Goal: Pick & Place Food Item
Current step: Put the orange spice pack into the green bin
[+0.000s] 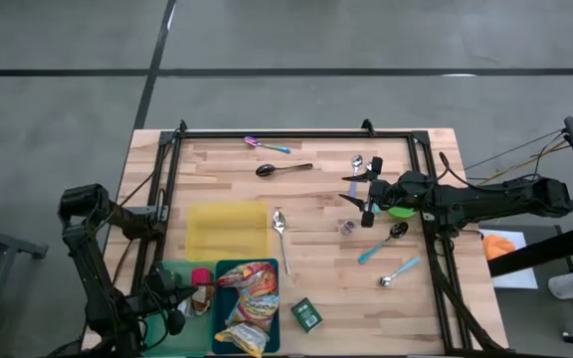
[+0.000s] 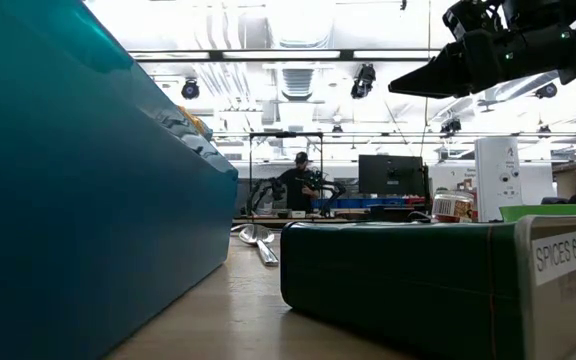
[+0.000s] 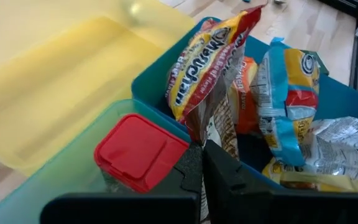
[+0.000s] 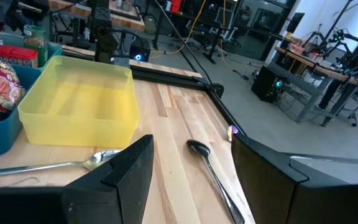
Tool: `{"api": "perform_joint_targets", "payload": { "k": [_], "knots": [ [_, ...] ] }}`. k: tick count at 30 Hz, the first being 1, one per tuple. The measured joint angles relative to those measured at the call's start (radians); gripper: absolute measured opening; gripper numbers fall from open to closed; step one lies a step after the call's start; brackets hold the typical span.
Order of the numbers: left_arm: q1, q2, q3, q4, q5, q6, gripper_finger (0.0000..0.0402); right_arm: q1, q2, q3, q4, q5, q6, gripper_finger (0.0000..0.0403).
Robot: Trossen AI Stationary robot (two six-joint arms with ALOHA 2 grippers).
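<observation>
A red-and-yellow noodle packet (image 3: 211, 62) stands tilted in the blue bin (image 1: 222, 338) among other snack packets (image 3: 288, 87), its lower end at my left gripper (image 3: 202, 163). That gripper, at the table's near left (image 1: 189, 300), is shut on the packet. A red-lidded jar (image 3: 140, 151) stands in the green bin (image 3: 61, 180) beside the fingers. My right gripper (image 1: 358, 191) hangs open above the table's right middle with nothing between its fingers (image 4: 129, 171). My left gripper pinches the noodle packet's lower end (image 3: 205, 138) between its two shut fingers, coming in slanting downward from the near left. The packet rises tilted beyond the fingertips and leans on the other packets in the blue bin. The fingers hide how many layers they have.
An empty yellow bin (image 1: 227, 229) sits left of centre. A green spice tin (image 1: 306, 315) lies near the front edge. Several spoons lie about: black (image 1: 285, 169), silver (image 1: 281, 231), and others at the right (image 1: 396, 234). A black frame (image 1: 296, 133) rims the table.
</observation>
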Motion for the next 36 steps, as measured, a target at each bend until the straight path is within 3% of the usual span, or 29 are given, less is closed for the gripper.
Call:
{"api": "perform_joint_targets", "payload": {
  "k": [10,24,29,36],
  "knots": [
    [0.012,0.031,-0.008,0.04,-0.008,0.044,0.0011,0.0,0.0,0.0,0.0,0.0,0.0,0.0215],
    [0.013,0.031,-0.008,0.056,-0.046,0.048,0.02,0.0,0.0,0.0,0.0,0.0,0.0,0.0215],
    [0.013,0.031,-0.008,0.057,-0.054,0.048,0.0226,0.0,0.0,0.0,0.0,0.0,0.0,0.0215],
    [0.018,0.025,0.048,0.028,-0.075,0.089,0.0228,0.0,0.0,0.0,0.0,0.0,0.0,0.0215]
  ]
}}
